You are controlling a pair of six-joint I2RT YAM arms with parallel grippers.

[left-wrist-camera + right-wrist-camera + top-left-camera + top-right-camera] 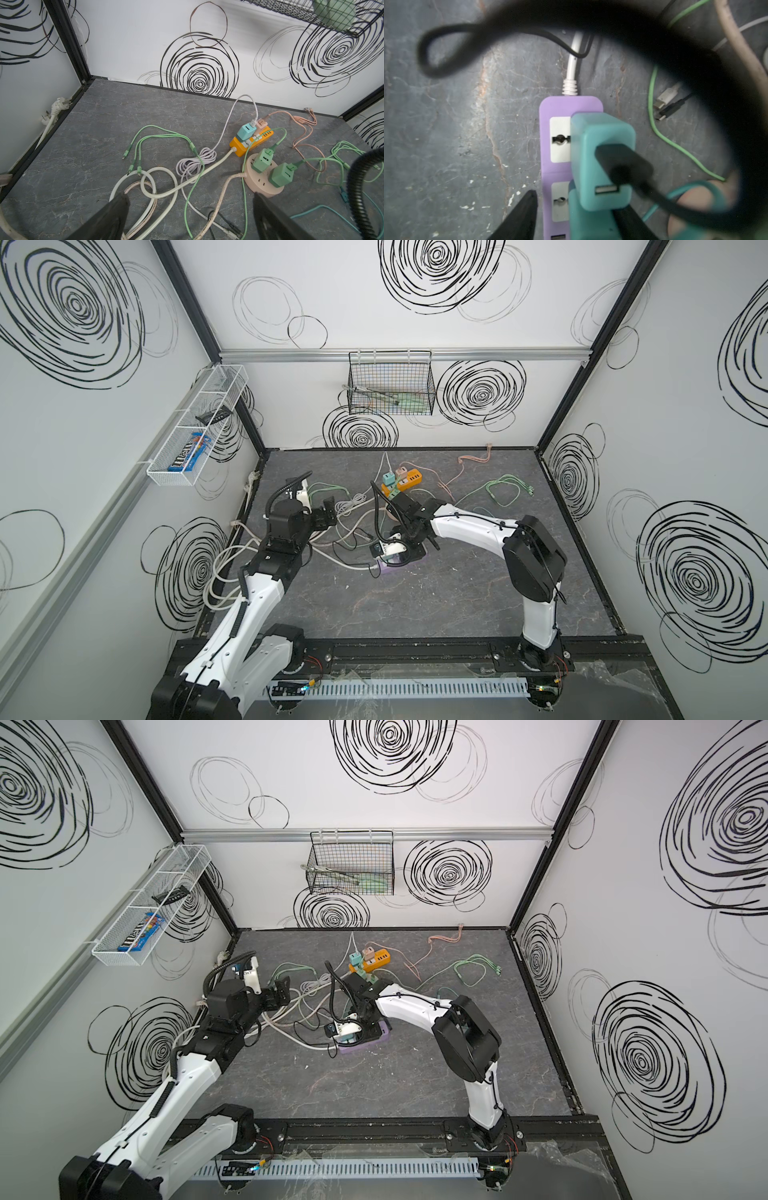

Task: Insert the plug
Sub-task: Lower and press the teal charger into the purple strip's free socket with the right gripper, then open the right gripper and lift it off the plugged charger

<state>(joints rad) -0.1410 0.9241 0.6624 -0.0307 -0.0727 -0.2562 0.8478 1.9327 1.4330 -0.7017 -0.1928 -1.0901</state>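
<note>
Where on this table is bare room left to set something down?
Bare: the near half of the grey marbled tabletop, between the black front rail and the purple power strip. Crowded: the cable tangle around the orange power strip.

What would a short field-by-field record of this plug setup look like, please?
Left hand: open, empty, above loose cables
Right hand: open, straddling the teal charger
Teal charger: standing on the purple power strip; full seating unclear
Black cable: plugged into the charger's outer face
Elsewhere: orange power strip and round pink strip, both carrying chargers
</note>
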